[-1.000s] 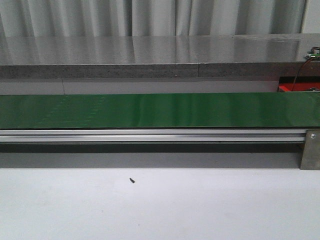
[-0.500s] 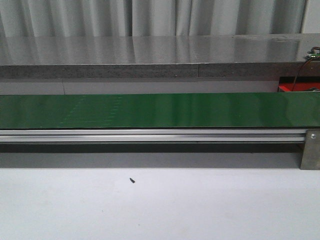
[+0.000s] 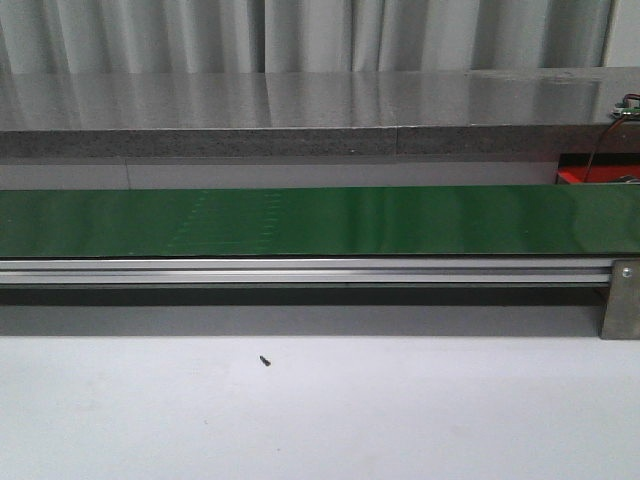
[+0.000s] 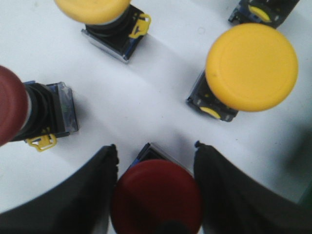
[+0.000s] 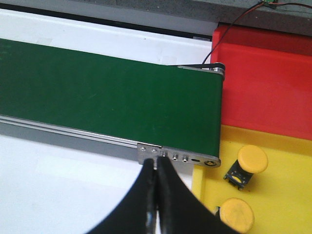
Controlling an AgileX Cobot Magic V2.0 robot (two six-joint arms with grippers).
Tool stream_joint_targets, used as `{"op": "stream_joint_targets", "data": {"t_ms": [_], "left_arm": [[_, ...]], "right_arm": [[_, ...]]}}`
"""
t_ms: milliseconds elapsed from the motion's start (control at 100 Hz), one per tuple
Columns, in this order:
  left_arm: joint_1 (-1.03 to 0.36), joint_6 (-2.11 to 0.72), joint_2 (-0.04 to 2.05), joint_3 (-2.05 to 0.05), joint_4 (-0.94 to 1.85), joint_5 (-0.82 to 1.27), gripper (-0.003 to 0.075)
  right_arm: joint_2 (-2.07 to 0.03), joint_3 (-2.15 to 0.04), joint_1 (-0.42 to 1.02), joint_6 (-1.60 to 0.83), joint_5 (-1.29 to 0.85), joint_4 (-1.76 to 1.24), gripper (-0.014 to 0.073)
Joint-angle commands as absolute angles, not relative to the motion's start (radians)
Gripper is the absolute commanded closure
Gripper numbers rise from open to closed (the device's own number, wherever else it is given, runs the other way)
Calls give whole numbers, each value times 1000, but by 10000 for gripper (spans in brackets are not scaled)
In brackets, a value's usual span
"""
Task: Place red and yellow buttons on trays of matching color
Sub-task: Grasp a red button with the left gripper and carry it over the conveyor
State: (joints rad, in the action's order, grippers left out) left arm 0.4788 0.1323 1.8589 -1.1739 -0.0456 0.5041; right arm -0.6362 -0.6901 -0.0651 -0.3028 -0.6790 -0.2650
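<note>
In the left wrist view my left gripper (image 4: 156, 148) straddles an upright red button (image 4: 156, 195). Both fingers touch the sides of its cap, and its base shows between the tips. A second red button (image 4: 9, 109) and yellow buttons (image 4: 251, 66) (image 4: 92, 9) stand around it on the white table. In the right wrist view my right gripper (image 5: 156, 163) is shut and empty, by the belt's end bracket. The yellow tray (image 5: 287, 195) holds two yellow buttons (image 5: 252, 158) (image 5: 236, 214). The red tray (image 5: 263, 83) lies beyond it. Neither gripper shows in the front view.
A long green conveyor belt (image 3: 320, 220) on an aluminium rail (image 3: 300, 270) crosses the front view, with a grey ledge behind it. A sliver of the red tray (image 3: 590, 176) shows at the far right. A small dark speck (image 3: 265, 360) lies on the white table.
A faint pattern on the green belt has shifted to the right. Nothing else in the front view has moved.
</note>
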Motion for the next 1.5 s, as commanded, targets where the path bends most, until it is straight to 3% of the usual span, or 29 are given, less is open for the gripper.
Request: {"op": "stream_joint_targets", "data": {"t_ms": [0,160,350,720,1100,1490], "left_arm": [[480,142,1815,-1202,-37,485,505],[480,142,1798,-1202,-34,506,640],[480,142,1708,-1202,-31,528,712],[419,45,1519,-1281,82,637,711],[244,0,1560,-1309,112,658,711],[210,-10,1660,-1309,112,690,700]], "right_arm": [[-634,-715,-64,-313,-622,-268,662],[-634,-715,-64,-313,-622,-268,662],[-634,-715,-64,-313,-622,-268,662],[-634,-715,-64,-313,-622,-268,662],[-634,-715,-64,-313,-622,-268,662],[-634,-715,-64,-313,-622,-268,662]]}}
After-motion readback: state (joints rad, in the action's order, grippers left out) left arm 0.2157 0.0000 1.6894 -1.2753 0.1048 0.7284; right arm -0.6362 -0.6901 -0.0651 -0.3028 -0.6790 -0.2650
